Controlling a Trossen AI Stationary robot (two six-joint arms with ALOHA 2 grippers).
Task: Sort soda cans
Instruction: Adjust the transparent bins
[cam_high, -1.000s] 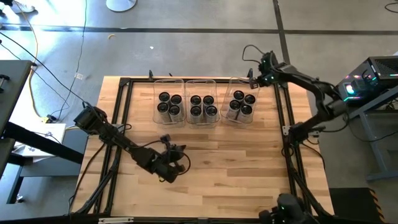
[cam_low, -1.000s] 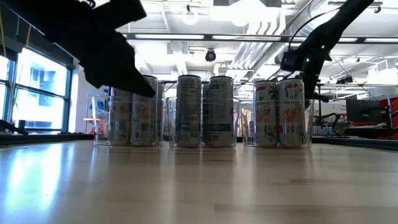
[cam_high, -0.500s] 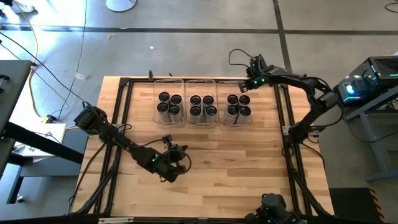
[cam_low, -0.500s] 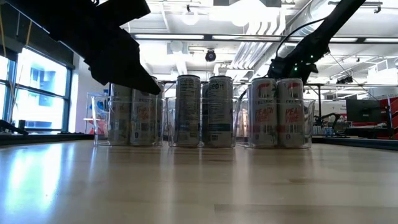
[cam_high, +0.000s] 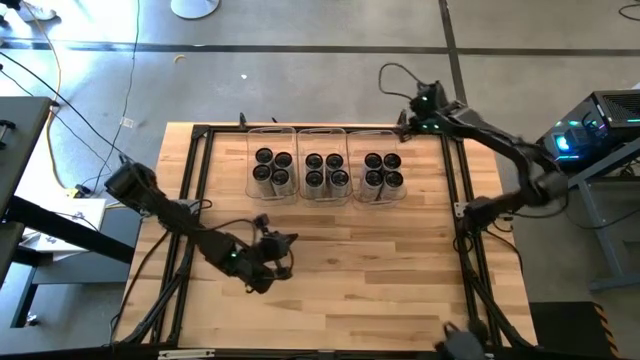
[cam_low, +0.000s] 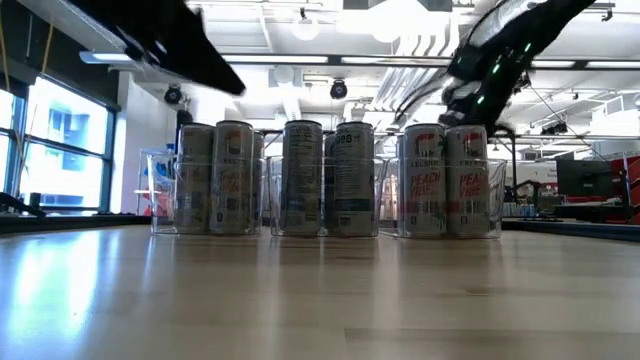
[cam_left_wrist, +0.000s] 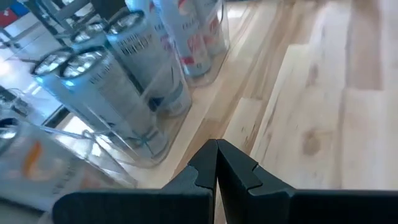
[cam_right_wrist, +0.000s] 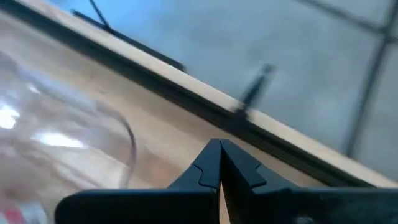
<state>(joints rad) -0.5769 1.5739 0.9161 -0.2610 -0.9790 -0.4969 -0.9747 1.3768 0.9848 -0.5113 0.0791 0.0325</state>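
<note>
Three clear bins stand in a row by the table's far edge: left, middle, right. Each holds several upright soda cans, which in the low view show as silvery cans. My left gripper hangs shut above bare wood, nearer than the left bin, and points toward the cans. My right gripper is shut above the right bin's far right corner and slants down. In the low view it stands higher than the can tops.
Black frame rails run along the table's left and right sides. The near half of the wooden top is bare. Lit equipment sits off the table's right side.
The right bin stood skewed and has been squared up in line with the other two, shifting slightly left. My right gripper went toward it, then rose and drew back toward the far right corner. My left gripper has risen.
</note>
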